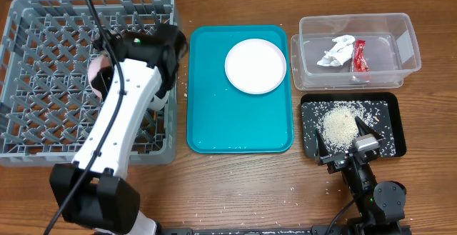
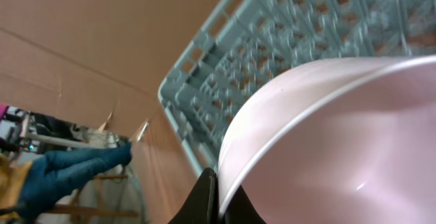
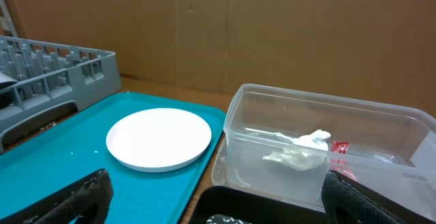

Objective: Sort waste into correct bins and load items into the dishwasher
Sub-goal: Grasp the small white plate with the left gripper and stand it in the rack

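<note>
overhead view of a wooden table (image 1: 235,188). a large square grey plastic dish rack (image 1: 43,63) fills the left of the frame. the white left arm (image 1: 125,113) reaches over it, and the left gripper (image 2: 219,198) is clamped on the rim of a pink bowl (image 2: 340,142). the bowl is held over the rack's pegs, near the rack's right side; whether it touches them cannot be told.

in the centre lies a teal rectangular serving tray (image 1: 235,121), with a round pale plate (image 1: 255,66) at its upper right. at the upper right of the frame, a clear plastic rectangular tub (image 1: 400,49) holds a crumpled white paper napkin (image 1: 337,51) and a small red snack wrapper (image 1: 359,55) just beside each other. below the tub, a shallow black rectangular tray (image 1: 389,117) carries a heap of loose white rice grains (image 1: 339,124). the right gripper (image 3: 216,200) sits at the black tray's lower edge — its fingers (image 3: 75,200) are wide apart.
</note>
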You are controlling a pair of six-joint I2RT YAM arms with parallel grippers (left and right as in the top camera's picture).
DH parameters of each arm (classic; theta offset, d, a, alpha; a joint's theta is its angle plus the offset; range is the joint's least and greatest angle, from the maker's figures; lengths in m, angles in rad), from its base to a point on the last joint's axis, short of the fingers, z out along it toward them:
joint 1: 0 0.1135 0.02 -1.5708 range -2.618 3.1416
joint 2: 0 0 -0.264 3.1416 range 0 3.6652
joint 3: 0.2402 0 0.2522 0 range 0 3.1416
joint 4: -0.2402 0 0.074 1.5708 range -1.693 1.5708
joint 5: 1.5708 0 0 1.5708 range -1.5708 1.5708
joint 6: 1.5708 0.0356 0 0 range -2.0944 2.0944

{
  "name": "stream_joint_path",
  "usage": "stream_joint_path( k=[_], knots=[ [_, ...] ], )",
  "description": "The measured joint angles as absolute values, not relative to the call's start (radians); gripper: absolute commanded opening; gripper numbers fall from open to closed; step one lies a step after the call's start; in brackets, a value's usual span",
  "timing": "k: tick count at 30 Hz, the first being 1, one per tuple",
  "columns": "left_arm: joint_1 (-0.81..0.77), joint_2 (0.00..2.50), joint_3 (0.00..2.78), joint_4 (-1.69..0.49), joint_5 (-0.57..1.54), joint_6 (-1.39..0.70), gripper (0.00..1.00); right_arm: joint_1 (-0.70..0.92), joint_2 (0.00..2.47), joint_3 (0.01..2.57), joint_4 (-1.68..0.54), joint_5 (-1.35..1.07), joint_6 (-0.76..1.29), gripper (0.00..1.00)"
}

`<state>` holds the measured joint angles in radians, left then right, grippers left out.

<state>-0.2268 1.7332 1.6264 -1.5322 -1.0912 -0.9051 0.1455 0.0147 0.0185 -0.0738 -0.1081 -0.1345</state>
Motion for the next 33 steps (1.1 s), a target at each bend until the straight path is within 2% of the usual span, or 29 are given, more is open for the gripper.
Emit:
stream_joint_path(
  k=[3,11,33],
  knots=[
    [-0.186,1.779,1.614,-1.454,-1.123,-0.846,0.04,0.146,0.015,0.019,-0.074,-0.109,-0.135,1.00],
    [-0.110,1.931,1.595,-1.433,-1.149,-0.773,0.04,0.146,0.015,0.019,-0.074,-0.108,-0.135,1.00],
    [-0.143,2.000,1.595,-1.516,-1.233,-0.748,0.04,0.146,0.015,0.019,-0.073,-0.108,-0.135,1.00]
  ],
)
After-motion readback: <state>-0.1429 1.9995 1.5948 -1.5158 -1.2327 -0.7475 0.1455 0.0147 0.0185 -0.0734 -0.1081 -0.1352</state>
